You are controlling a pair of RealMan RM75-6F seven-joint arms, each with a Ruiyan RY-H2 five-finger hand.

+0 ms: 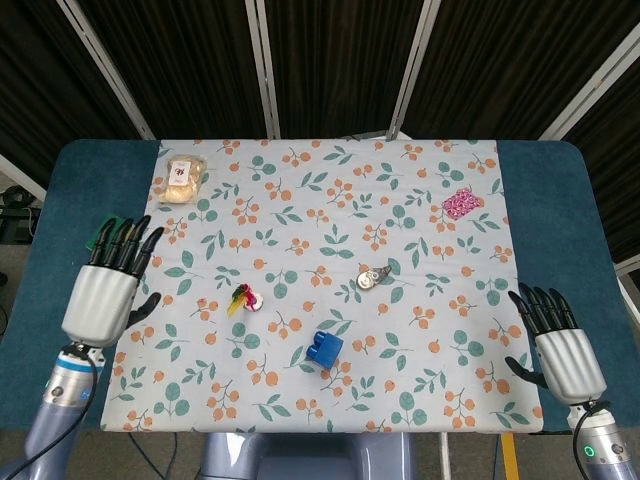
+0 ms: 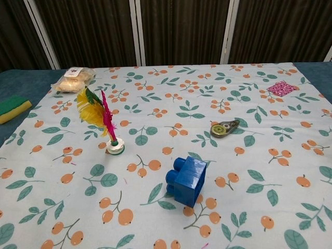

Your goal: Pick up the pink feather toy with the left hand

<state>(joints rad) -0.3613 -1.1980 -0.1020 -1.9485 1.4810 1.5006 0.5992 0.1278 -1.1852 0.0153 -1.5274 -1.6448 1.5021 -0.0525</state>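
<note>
The pink feather toy (image 2: 104, 120) stands upright on its round base on the floral cloth, with pink, yellow and green feathers; in the head view the toy (image 1: 244, 298) is small, left of centre. My left hand (image 1: 106, 290) hovers open at the table's left edge, well to the left of the toy, fingers spread and holding nothing. My right hand (image 1: 562, 348) is open at the front right corner. The chest view shows neither hand.
A blue brick (image 2: 189, 180) lies in front of the toy. A tape dispenser (image 2: 224, 128) sits right of centre, a pink scrubber (image 2: 281, 87) at back right, a bagged snack (image 2: 72, 80) at back left, a green sponge (image 2: 12, 107) off the cloth's left edge.
</note>
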